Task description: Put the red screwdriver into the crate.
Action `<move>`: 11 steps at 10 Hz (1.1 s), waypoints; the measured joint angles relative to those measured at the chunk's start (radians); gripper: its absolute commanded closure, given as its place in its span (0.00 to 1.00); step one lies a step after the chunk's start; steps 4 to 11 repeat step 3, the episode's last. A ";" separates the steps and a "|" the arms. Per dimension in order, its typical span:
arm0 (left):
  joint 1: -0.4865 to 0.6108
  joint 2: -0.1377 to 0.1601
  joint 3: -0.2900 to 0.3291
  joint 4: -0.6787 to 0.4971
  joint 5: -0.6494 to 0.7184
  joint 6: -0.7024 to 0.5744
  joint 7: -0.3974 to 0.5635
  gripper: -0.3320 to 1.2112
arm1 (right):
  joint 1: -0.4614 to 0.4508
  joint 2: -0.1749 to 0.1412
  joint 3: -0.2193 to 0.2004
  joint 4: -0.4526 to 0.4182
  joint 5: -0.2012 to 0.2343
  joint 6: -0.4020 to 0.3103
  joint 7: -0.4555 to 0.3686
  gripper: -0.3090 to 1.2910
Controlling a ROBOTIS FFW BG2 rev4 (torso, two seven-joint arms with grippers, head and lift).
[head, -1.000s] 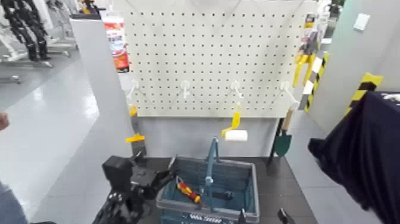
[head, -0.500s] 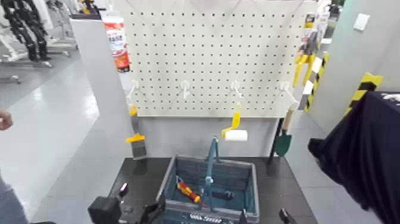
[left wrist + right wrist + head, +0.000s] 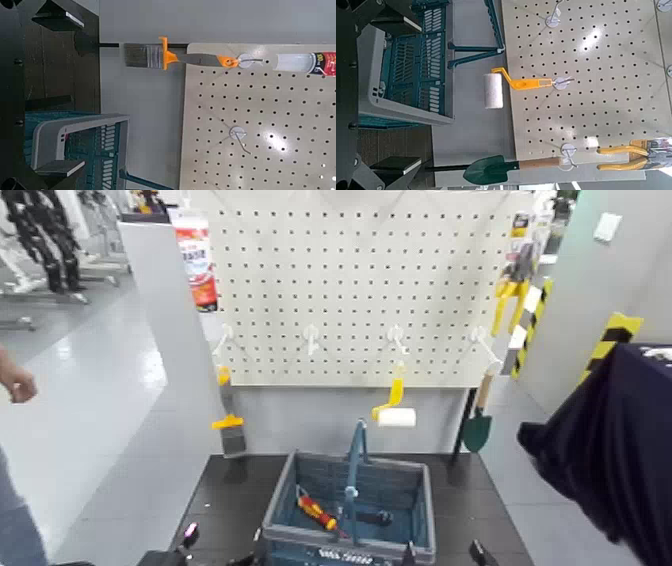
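Note:
The red screwdriver lies slanted on the floor of the blue-grey crate, left of its upright centre handle. No gripper touches it. My left gripper is open and empty, its fingers spread wide, pulled back from the crate's corner. In the head view only a bit of the left arm shows at the bottom edge. My right gripper stands open low before the crate's near right side, fingertips apart. The crate's lattice wall faces it.
On the pegboard hang a paint brush, a paint roller and a green trowel. A dark object lies in the crate. A person's hand shows at the left edge. Dark cloth hangs at the right.
My left arm has drawn back and down from the crate's left rim to the bottom edge of the view. The screwdriver has stayed in the crate. The person's hand has come further in.

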 measured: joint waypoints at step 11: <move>0.015 -0.006 0.008 -0.010 -0.010 -0.005 0.001 0.27 | 0.004 0.000 -0.006 -0.007 0.006 0.013 -0.003 0.28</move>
